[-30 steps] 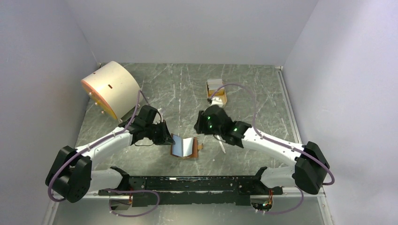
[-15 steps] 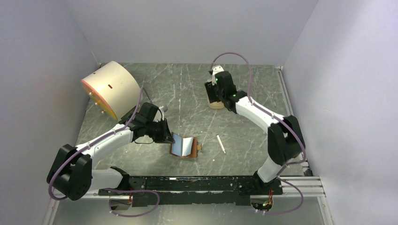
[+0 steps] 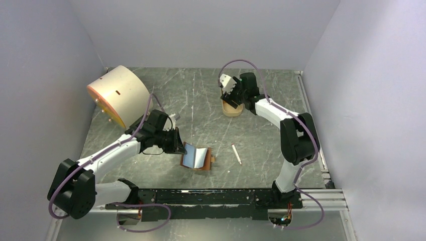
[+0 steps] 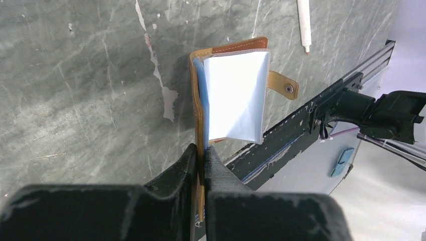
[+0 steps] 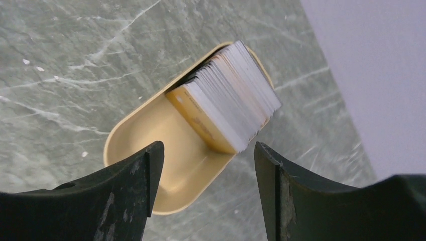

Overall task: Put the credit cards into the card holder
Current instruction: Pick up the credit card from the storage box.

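Observation:
The brown card holder point(image 3: 197, 157) lies open on the table, its light blue inside facing up. My left gripper point(image 4: 201, 150) is shut on the card holder's point(image 4: 233, 95) left leather edge. The credit cards point(image 5: 226, 98), a stack of several white and gold cards, stand on edge in the far end of a tan oval tray point(image 5: 166, 150). My right gripper point(image 5: 208, 155) hangs open above the tray point(image 3: 232, 108), with nothing between its fingers. In the top view the right gripper point(image 3: 232, 97) covers the cards.
A thin white stick point(image 3: 236, 154) lies right of the card holder and also shows in the left wrist view point(image 4: 303, 22). A big cream drum point(image 3: 118, 95) stands at the back left. The black base rail point(image 3: 211, 198) runs along the near edge.
My right arm has swung from beside the card holder back to the tray at the rear, and its jaws have opened wider. The left gripper has kept its hold.

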Available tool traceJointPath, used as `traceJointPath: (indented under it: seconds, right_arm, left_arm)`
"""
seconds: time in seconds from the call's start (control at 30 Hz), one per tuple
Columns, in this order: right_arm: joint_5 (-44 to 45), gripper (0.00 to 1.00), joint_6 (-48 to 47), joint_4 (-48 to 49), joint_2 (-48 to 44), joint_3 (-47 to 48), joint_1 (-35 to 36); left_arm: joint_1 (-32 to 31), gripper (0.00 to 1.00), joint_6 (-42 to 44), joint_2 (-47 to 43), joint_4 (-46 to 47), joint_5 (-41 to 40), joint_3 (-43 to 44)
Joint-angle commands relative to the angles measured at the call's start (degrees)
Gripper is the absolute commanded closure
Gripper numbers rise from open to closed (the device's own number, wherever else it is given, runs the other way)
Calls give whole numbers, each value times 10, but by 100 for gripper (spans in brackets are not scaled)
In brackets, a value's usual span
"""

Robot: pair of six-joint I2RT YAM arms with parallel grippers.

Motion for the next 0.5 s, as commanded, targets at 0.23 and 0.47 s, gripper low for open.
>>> traceJointPath:
  seconds: [0.23, 0.47]
  right_arm:
    - [-91, 30, -223, 61, 78, 25, -27]
    - [-43, 30, -288, 108, 93, 7, -32]
  left_arm:
    - [-2, 91, 25, -9, 7, 18, 0]
    - [-2, 91, 30, -22, 8, 29, -2]
